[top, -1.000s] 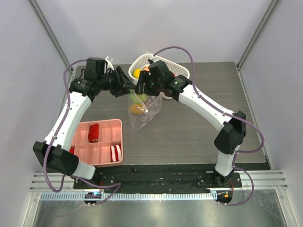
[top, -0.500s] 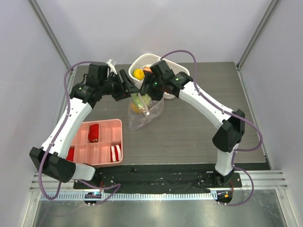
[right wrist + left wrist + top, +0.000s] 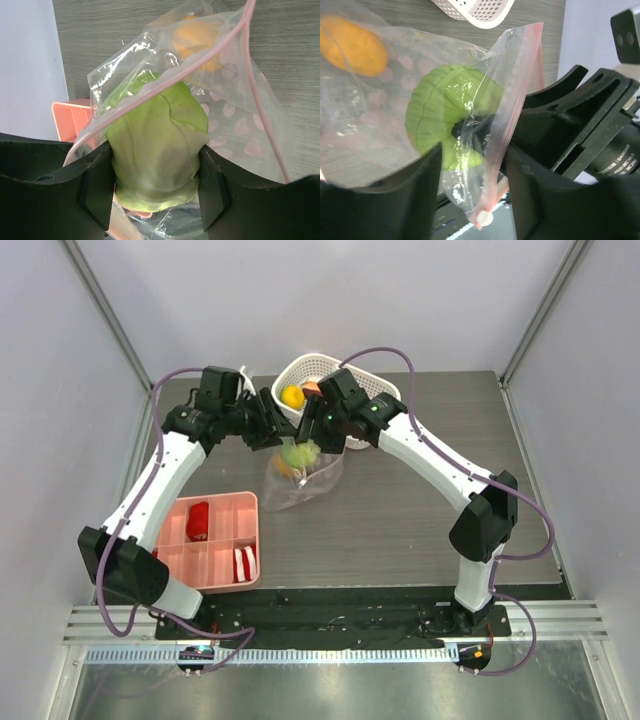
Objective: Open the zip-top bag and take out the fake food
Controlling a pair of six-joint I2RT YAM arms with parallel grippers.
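The clear zip-top bag (image 3: 305, 485) hangs over the table, its pink zip edge at the top. My right gripper (image 3: 303, 435) is shut on the green ball (image 3: 297, 453) at the bag's mouth. In the right wrist view the ball (image 3: 155, 140) fills the gap between my fingers (image 3: 102, 165), and the zip strip crosses over it. My left gripper (image 3: 474, 150) is open, with the bag's zip edge (image 3: 512, 100) and slider hanging between its fingers. A yellow-orange fruit (image 3: 355, 45) lies deeper in the bag, also seen in the right wrist view (image 3: 197, 40).
The white mesh basket (image 3: 345, 375) stands just behind the grippers and holds a yellow fruit (image 3: 292, 396) and an orange piece (image 3: 311, 388). The pink tray (image 3: 215, 505) at the front left holds red (image 3: 198, 522) and red-white pieces (image 3: 244, 562).
My left arm has barely moved, keeping its gripper at the bag's top edge. The bag and green ball have stayed about where they were. The right gripper keeps its hold.
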